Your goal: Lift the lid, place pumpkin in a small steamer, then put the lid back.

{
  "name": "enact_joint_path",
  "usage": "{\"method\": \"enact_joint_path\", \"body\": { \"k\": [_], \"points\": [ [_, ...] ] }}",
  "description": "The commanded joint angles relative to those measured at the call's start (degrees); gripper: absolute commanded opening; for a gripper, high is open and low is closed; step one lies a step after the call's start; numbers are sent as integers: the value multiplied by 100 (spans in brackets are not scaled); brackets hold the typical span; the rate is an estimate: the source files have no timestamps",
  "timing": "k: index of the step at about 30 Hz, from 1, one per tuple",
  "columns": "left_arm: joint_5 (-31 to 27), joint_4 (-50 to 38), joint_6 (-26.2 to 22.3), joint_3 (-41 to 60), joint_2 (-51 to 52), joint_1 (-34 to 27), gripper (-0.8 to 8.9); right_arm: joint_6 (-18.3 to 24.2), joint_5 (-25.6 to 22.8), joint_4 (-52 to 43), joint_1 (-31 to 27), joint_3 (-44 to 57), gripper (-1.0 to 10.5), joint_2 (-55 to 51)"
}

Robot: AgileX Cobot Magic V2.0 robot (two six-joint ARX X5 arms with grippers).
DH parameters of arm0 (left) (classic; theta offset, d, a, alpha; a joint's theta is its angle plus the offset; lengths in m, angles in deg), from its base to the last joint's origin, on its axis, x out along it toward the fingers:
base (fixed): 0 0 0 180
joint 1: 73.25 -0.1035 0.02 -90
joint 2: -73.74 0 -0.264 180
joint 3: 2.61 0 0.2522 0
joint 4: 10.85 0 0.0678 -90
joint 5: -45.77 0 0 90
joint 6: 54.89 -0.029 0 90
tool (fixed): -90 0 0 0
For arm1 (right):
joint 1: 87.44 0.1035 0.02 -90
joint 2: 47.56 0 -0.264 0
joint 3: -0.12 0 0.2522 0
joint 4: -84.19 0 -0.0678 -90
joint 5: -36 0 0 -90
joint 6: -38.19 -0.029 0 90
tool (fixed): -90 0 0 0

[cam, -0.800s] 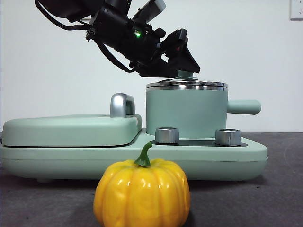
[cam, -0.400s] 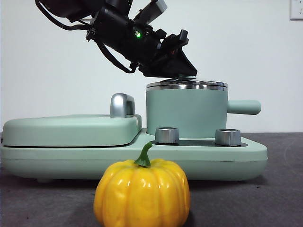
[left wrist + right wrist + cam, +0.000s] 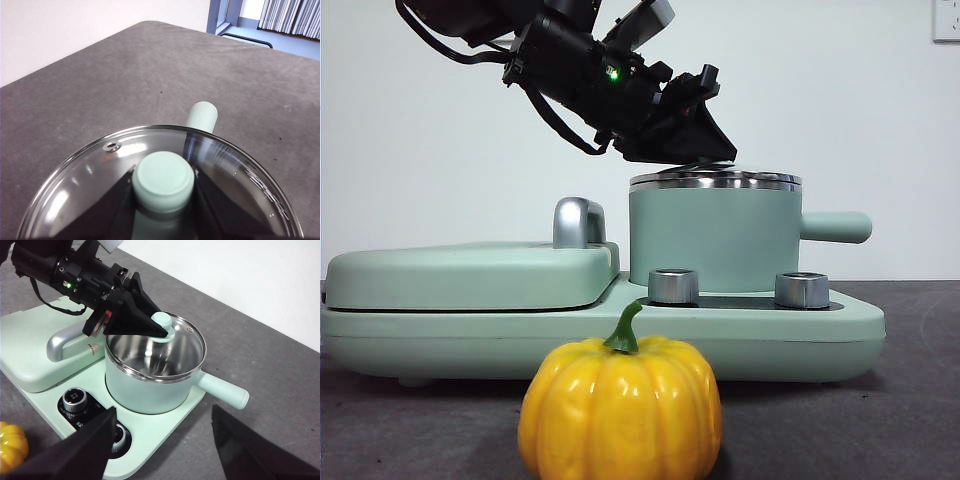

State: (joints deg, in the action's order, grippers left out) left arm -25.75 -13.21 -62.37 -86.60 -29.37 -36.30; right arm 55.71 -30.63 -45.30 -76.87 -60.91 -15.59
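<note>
The glass lid [image 3: 90, 185] sits on the small mint-green steamer [image 3: 715, 240], its steel rim [image 3: 715, 181] level on the pot. My left gripper [image 3: 705, 150] reaches down from the upper left and is shut on the lid's mint knob [image 3: 164, 180]. The right wrist view shows the same grip on the knob [image 3: 162, 320], with the steamer [image 3: 145, 385] below. The yellow-orange pumpkin [image 3: 620, 405] stands on the table in front of the appliance and shows at the edge of the right wrist view [image 3: 11, 445]. My right gripper [image 3: 162, 450] hovers open and empty above the appliance's front.
The steamer's stubby handle [image 3: 835, 226] points right. A flat mint griddle cover [image 3: 470, 275] with a steel handle [image 3: 578, 222] lies left of the pot. Two steel dials [image 3: 672, 286] [image 3: 801, 290] sit on the mint base [image 3: 770, 335]. The table is dark grey.
My left gripper has closed in over the knob, which showed below the jaws a second ago. The lid, steamer and pumpkin have not moved.
</note>
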Motion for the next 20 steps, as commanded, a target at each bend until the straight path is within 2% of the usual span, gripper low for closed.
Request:
{"method": "enact_joint_path", "body": {
  "k": [1, 12, 16, 20],
  "points": [
    [-162, -286, -68, -144, 46, 20, 7, -103, -7, -24, 28, -101, 302, 15],
    [-208, -348, -37, -146, 590, -2, 7, -103, -7, -20, 28, -101, 303, 15],
    [-208, 210, -37, -146, 1023, -2, 7, -103, -4, 20, 28, -101, 303, 15],
    [-208, 1117, -37, -146, 1591, -20, 7, -101, 2, 61, 28, -101, 303, 17]
  ]
}}
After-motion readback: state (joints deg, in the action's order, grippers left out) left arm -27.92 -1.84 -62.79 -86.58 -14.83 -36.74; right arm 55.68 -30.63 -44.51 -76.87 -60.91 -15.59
